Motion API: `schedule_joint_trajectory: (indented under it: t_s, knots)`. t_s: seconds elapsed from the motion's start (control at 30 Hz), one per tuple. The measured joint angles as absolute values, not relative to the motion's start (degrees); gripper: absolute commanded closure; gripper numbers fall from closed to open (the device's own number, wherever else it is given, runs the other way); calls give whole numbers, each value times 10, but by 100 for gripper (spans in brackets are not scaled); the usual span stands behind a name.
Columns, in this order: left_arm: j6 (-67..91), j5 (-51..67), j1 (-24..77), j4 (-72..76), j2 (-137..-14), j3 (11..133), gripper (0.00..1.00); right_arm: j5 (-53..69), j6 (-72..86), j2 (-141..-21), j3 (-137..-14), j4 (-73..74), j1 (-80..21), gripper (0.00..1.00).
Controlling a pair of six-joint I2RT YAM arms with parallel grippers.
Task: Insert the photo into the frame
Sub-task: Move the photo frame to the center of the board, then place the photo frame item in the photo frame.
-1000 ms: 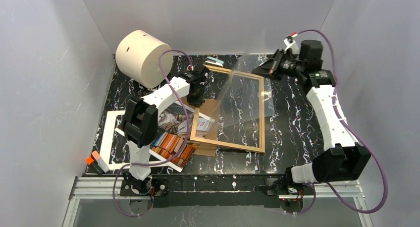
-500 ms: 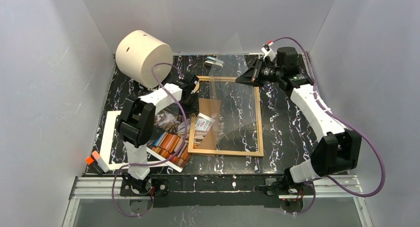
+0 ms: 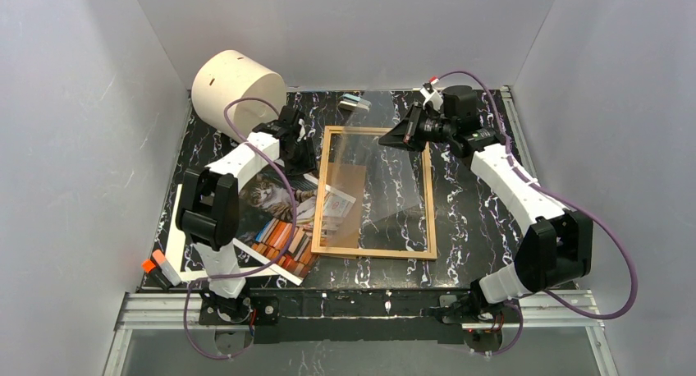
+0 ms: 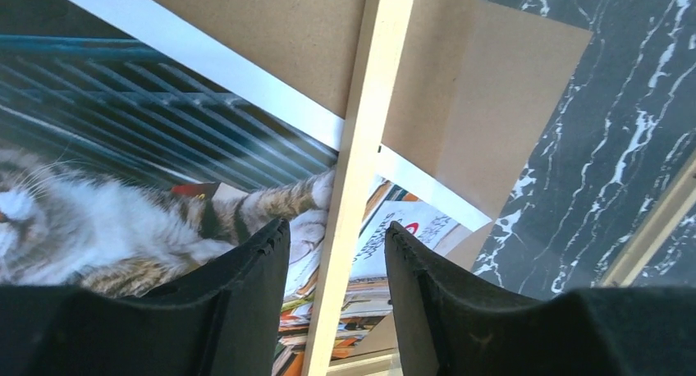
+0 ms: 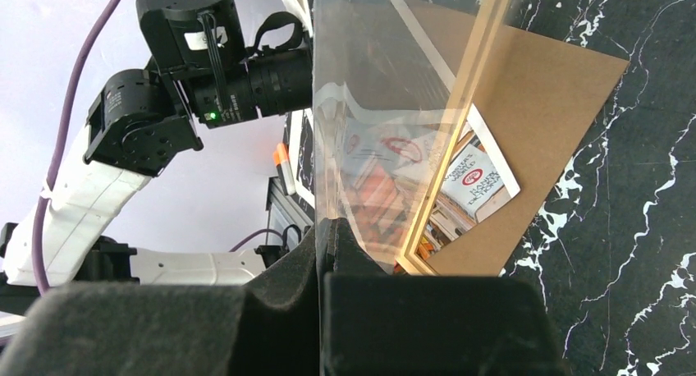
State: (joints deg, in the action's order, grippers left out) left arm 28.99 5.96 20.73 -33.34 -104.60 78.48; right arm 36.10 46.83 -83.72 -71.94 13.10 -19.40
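- Your left gripper [image 4: 336, 246] is hovering part open near the frame [image 3: 373, 252]'s 9 o'clock rail. It is gripping nothing.
- Your right gripper [image 3: 406, 135] is pinching shut on a clear sheet [image 5: 386, 97] at the frame's 1 o'clock corner. The sheet is slanting up off the frame.
- The frame is lying flat mid-table [image 3: 476, 220], its long rails running 12 to 6.
- The photo [image 3: 267, 197] is lying at 9 o'clock of the frame, partly under your left arm. One corner is reaching under the rail into the opening.
- A brown board [image 3: 349, 183] is lying beneath the photo's corner and the frame's 9 o'clock half.
- A white mat [image 3: 175, 228] is sticking out from under the photo toward 8 o'clock.
- Bare tabletop is showing at 3 o'clock of the frame, and a narrower strip at 6 o'clock.
- A cream cylinder [image 3: 236, 93] is crowding the 11 o'clock corner, near your left wrist.
- A small blue-and-white thing [image 3: 354, 103] is sitting at 12 o'clock, just past the frame.
- An orange-tipped marker [image 3: 160, 268] is lying at the 7 o'clock corner, beside the mat.
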Motion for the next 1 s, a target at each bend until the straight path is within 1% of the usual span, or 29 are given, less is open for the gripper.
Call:
schedule_joint_trajectory:
  t_s: [0.33,0.4,0.53,0.67,0.7,0.73,0.77,0.9,0.93,1.0]
  knots:
    - [307,102,199,-298,-1082,782,64,348,465,-859,-715,118,-211,99]
    - [311,106,199,-291,-1087,775,64,342,464,-861,-715,118,-213,99]
    - [313,112,199,-287,-1089,764,60,319,463,-861,-713,118,-216,99]
    - [314,116,199,-279,-1101,761,60,293,467,-861,-688,114,-216,99]
    - [313,116,199,-276,-1105,759,61,287,469,-861,-677,113,-216,97]
    - [314,118,199,-274,-1108,756,61,281,472,-861,-668,112,-215,93]
    - [314,119,198,-273,-1109,755,62,276,473,-861,-660,109,-213,87]
    - [313,125,197,-269,-1111,754,67,254,479,-858,-601,102,-205,54]
    - [313,126,197,-267,-1111,754,68,251,480,-854,-582,102,-201,49]
    - [312,127,197,-265,-1111,754,68,250,480,-846,-544,98,-189,43]
